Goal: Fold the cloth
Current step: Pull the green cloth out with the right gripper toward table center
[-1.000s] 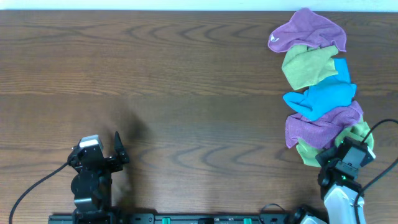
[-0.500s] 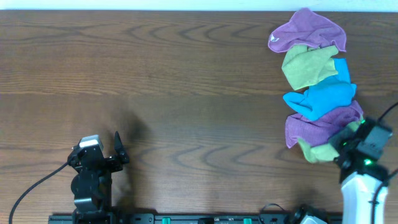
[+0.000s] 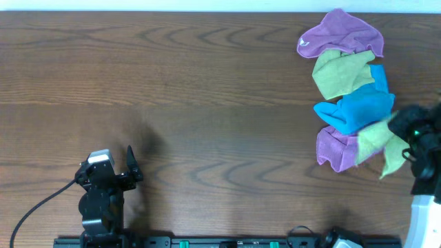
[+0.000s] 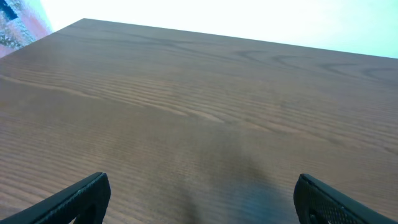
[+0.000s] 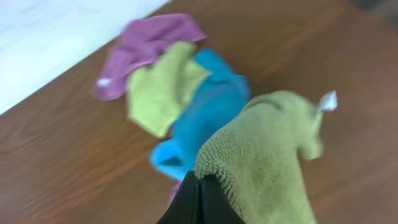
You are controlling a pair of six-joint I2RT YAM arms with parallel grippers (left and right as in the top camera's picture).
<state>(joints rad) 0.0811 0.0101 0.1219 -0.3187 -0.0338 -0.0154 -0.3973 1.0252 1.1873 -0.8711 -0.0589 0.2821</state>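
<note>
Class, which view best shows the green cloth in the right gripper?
Right wrist: the held green cloth looms large, pinched by the right gripper. Overhead shows it small; left wrist shows only table.

A robot lab bench, by the look of it: a wood-grain table (image 3: pixel 207 83) against a plain white wall (image 4: pixel 249 18); two arms, left (image 3: pixel 102 196) and right (image 3: pixel 424 220), on a rail (image 3: pixel 207 242) at its near edge; a trailing cable (image 3: pixel 43 198); coloured cloths (image 3: pixel 348 89) in a heap.
</note>
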